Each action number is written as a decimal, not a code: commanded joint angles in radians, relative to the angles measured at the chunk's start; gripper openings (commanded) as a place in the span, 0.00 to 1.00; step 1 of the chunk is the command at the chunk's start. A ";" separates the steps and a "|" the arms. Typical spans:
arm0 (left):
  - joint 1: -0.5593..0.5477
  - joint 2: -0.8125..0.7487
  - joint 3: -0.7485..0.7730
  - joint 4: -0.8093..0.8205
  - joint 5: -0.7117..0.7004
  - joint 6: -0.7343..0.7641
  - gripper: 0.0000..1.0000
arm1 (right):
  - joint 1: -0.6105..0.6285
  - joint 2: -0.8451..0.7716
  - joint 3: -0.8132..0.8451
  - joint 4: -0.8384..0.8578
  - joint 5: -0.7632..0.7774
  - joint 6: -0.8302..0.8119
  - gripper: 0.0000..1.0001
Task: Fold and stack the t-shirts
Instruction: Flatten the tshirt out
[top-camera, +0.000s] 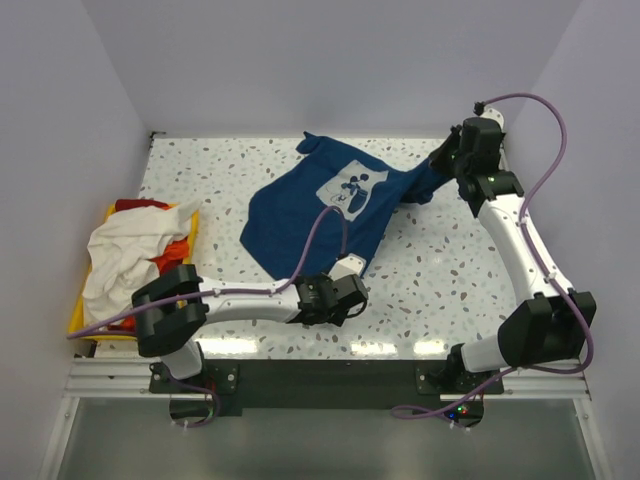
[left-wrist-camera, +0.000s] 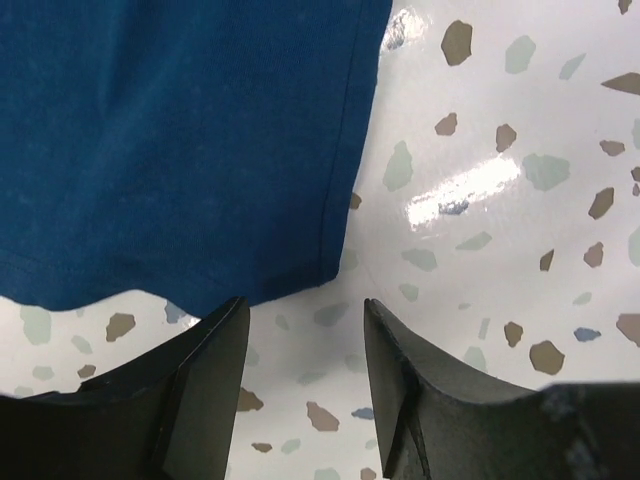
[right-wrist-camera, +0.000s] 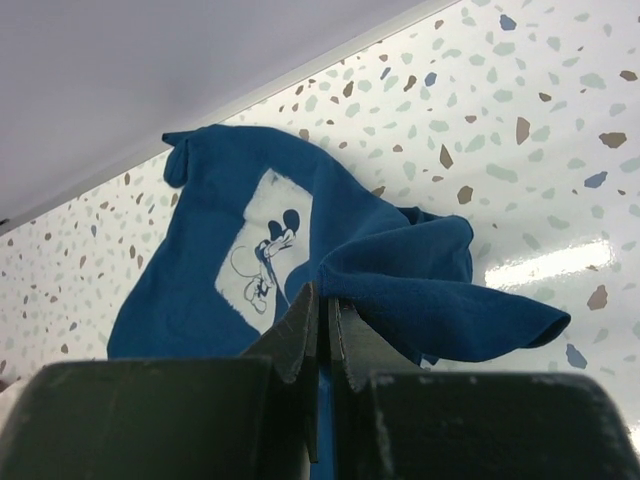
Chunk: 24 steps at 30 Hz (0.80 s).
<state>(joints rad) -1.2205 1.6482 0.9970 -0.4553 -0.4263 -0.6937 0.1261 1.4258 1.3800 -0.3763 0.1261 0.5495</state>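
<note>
Bin in top view only, right claw pinching navy shirt

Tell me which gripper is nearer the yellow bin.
Left. The left gripper is open at the navy t-shirt's near hem, mid-table, right of the yellow bin; the right gripper is shut on the shirt's far-right part, farther away.
</note>
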 joint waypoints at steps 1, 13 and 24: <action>-0.007 0.041 0.063 0.029 -0.084 0.043 0.54 | 0.003 0.002 0.025 0.034 -0.028 0.000 0.00; -0.008 0.142 0.078 0.020 -0.187 0.039 0.39 | 0.003 -0.001 0.025 0.039 -0.040 0.009 0.00; 0.045 -0.175 0.136 -0.181 -0.197 0.108 0.00 | 0.001 -0.011 0.126 -0.018 -0.014 -0.013 0.00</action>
<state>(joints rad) -1.2106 1.6474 1.0615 -0.5690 -0.6136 -0.6395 0.1261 1.4353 1.4288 -0.4057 0.0940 0.5491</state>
